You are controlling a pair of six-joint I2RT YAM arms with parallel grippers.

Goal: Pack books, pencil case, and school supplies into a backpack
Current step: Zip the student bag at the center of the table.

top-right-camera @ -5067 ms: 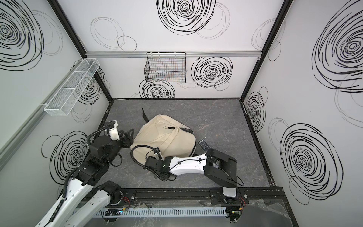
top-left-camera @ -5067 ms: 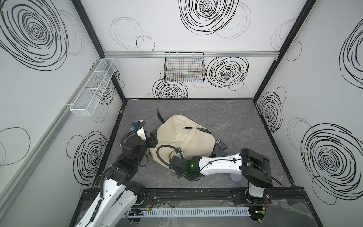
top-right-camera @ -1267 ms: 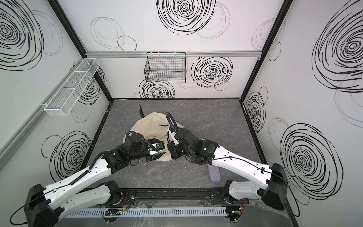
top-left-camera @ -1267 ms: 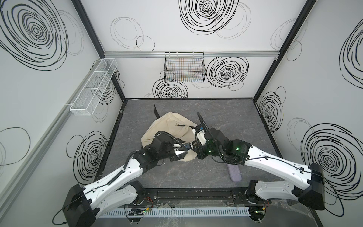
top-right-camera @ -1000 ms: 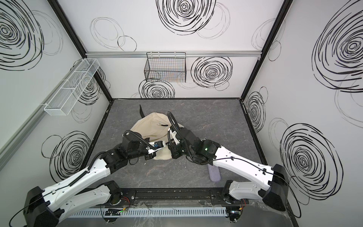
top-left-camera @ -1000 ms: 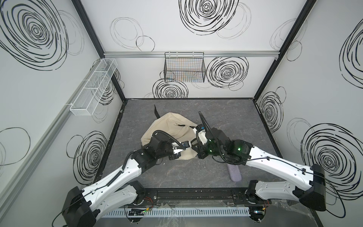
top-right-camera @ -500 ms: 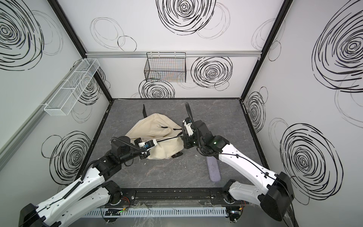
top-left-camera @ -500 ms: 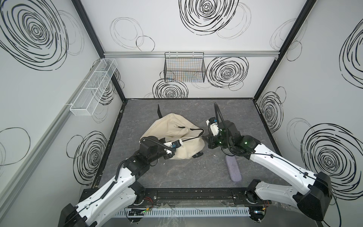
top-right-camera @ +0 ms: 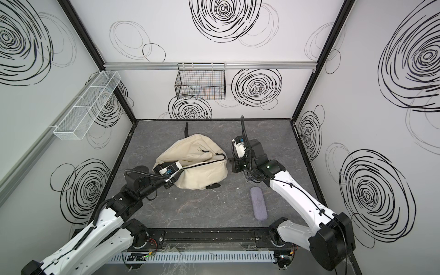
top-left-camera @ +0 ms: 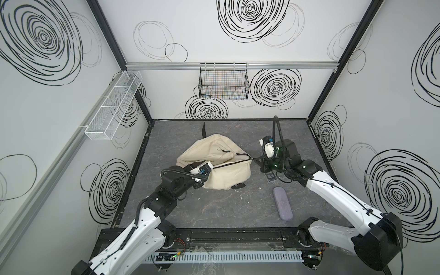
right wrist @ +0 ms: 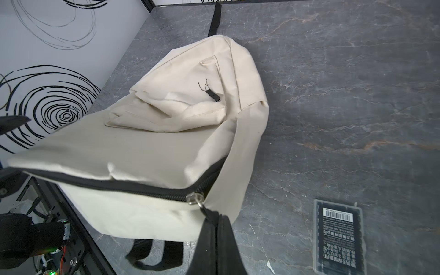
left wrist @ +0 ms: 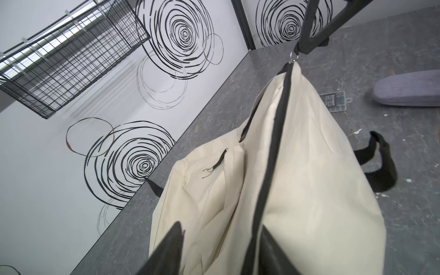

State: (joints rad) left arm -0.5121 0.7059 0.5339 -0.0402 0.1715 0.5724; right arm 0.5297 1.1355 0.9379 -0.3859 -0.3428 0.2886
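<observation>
The cream backpack lies mid-table, its black zipper drawn taut between both arms. My right gripper is shut on the zipper pull at the bag's right end. At the bag's left end my left gripper is open, its jaws either side of the zipper seam. The lavender pencil case lies front right. The school supplies packet lies flat beside the right gripper. The books are out of view.
A black wire basket hangs on the back wall and a white mesh shelf on the left wall. Black strap loops stick out under the bag's front, and one strap trails behind it.
My left gripper has opened and let go of the bag's left end. The right gripper has drawn the zipper pull rightward, stretching the bag.
</observation>
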